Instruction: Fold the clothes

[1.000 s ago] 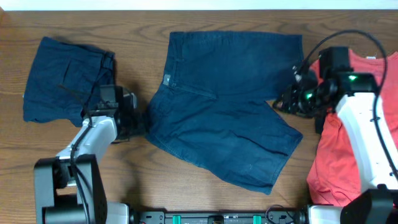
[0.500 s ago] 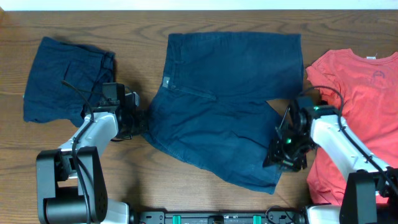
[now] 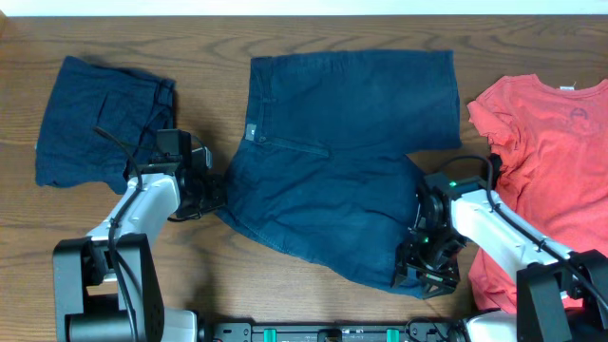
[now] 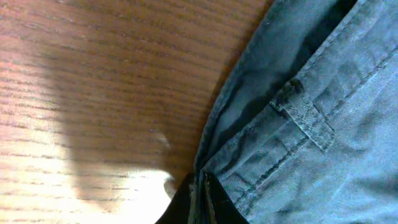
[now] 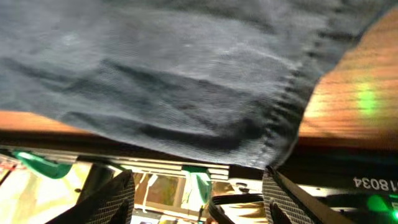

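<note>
Mid-table, the dark navy blue cotton shorts (image 3: pixel 332 180) are lying spread flat on the brown wooden table (image 3: pixel 285 304), waistband pointing left, legs going right. Left gripper (image 3: pixel 211 190) is pinching the waistband edge, jaws clamped tight on it. Right gripper (image 3: pixel 418 271) is sitting at the near leg's hem, jaws standing wide apart. Folded navy blue garment (image 3: pixel 95 119) is lying far left, coral-red cotton T-shirt (image 3: pixel 541 161) far right.

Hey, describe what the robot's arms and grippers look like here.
Both arms have white shells, black joints and black round bases. The left arm carries a thin black cable; the right arm shows a green light near its wrist. The right gripper has black fingers with cross-hatched pads.
</note>
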